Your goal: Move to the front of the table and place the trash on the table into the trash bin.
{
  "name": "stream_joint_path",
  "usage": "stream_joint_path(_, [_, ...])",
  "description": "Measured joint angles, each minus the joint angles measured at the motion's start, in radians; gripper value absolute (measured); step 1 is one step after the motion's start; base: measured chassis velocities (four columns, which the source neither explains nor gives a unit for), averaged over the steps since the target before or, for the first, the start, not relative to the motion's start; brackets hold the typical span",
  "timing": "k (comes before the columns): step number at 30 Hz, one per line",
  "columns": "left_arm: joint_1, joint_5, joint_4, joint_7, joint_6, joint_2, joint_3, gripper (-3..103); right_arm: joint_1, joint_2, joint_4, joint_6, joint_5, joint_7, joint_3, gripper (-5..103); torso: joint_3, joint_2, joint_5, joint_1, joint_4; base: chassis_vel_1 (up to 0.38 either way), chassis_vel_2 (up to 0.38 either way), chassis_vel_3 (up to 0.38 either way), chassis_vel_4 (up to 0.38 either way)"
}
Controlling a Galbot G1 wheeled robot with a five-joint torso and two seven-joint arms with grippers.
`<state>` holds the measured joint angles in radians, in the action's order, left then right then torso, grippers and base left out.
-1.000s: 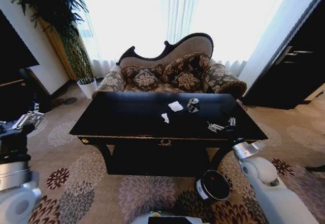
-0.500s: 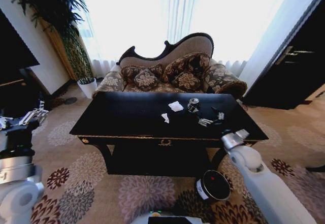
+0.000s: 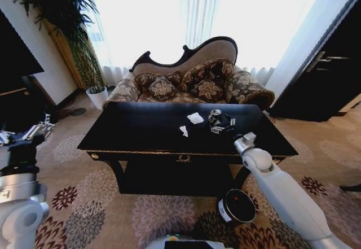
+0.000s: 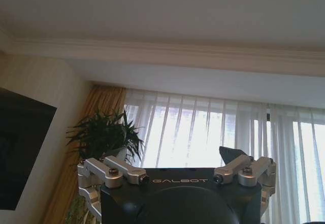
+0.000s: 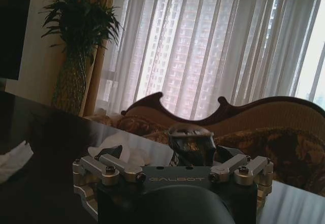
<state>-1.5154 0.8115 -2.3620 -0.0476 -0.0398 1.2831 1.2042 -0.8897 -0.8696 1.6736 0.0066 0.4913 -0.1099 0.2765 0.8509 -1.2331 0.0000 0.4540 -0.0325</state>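
- Your crushed can sits toward the table's far right; in the right wrist view it stands between the spread fingertips, contact unclear.
- Two paper scraps lie just left of it.
- The right gripper has its jaws wide around the can.
- The trash bin stands on the carpet by the table's front right leg.
- The left gripper hangs off to your left, jaws wide and empty.

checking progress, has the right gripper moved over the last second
Yes. The right gripper has travelled left across the table, from near its right edge up to the can.
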Motion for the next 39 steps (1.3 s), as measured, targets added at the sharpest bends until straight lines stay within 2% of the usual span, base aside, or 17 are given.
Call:
stream_joint_path(10, [0.009,-0.028,0.018,0.0,0.001,0.015,-0.029,100,0.095,0.0,-0.09,-0.004,0.011,-0.003,-0.046,100,0.0,0.0,-0.0002,0.0,0.0,0.0,0.0,0.0,0.0])
stream_joint_path(20, [-0.007,-0.038,-0.002,0.0,0.0,0.04,-0.022,100,0.151,-0.002,-0.149,0.017,0.011,-0.041,-0.091,101,0.0,0.0,-0.0002,0.0,0.0001,0.0,0.0,0.0,0.0])
stream_joint_path(22, [-0.014,-0.038,-0.008,-0.001,0.0,0.04,-0.007,100,0.154,-0.004,-0.154,0.021,0.017,-0.052,-0.093,91,0.0,0.0,-0.0002,0.0,0.0,0.0,0.0,0.0,0.0])
stream_joint_path(24, [-0.017,-0.038,-0.011,0.0,0.0,0.039,0.001,100,0.154,-0.004,-0.155,0.023,0.019,-0.056,-0.093,91,0.0,0.0,-0.0002,0.0,0.0,0.0,0.0,0.0,0.0])
stream_joint_path(28, [-0.03,-0.034,-0.03,-0.001,0.0,0.041,0.019,100,0.142,-0.008,-0.155,0.029,0.023,-0.062,-0.09,70,0.0,0.0,-0.0002,0.0,0.0001,0.0,0.0,0.0,0.0])
stream_joint_path(30, [-0.031,-0.033,-0.032,0.0,0.0,0.043,0.019,100,0.139,-0.008,-0.155,0.029,0.024,-0.062,-0.087,70,0.0,0.0,-0.0002,0.0,0.0001,0.0,0.0,0.0,0.0])
stream_joint_path(33, [-0.04,-0.033,-0.047,-0.001,-0.001,0.054,0.02,100,0.112,-0.009,-0.144,0.034,0.029,-0.069,-0.069,54,0.0,0.0,-0.0001,0.0,0.0,0.0,0.0,0.0,0.0])
stream_joint_path(36, [-0.045,-0.033,-0.053,0.0,-0.002,0.057,0.022,100,0.092,-0.007,-0.134,0.038,0.033,-0.074,-0.055,48,0.0,0.0,-0.0003,0.0,0.0,0.0,0.0,0.0,0.0])
stream_joint_path(39, [-0.051,-0.033,-0.061,0.0,-0.003,0.058,0.03,100,0.057,-0.006,-0.116,0.044,0.041,-0.079,-0.032,32,0.0,0.0,-0.0005,0.0,0.0,0.0,0.0,0.0,0.0])
